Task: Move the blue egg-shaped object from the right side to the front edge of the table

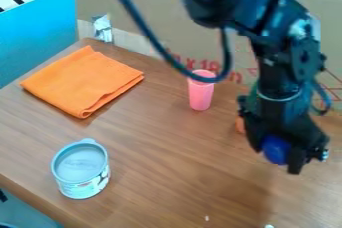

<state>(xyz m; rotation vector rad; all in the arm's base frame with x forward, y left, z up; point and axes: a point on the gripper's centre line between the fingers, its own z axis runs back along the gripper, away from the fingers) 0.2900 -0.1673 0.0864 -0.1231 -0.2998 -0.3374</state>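
Observation:
The black gripper (pixel 277 157) hangs over the right part of the wooden table, pointing down. A round blue object (pixel 276 149) sits between its fingers, which are closed on it. Just left of the gripper and partly hidden behind it, a small orange thing (pixel 240 125) shows. Farther back, left of the arm, a pink cup (pixel 200 94) stands upright. An orange cloth (pixel 81 81) lies folded at the back left. At the front left stands a round tub (pixel 81 168) with a pale lid.
The wooden table (pixel 157 159) has a cardboard sheet (pixel 143 19) standing along its back edge. A dark cable loops down above the pink cup. A blue panel (pixel 40 34) rises beyond the table's left edge.

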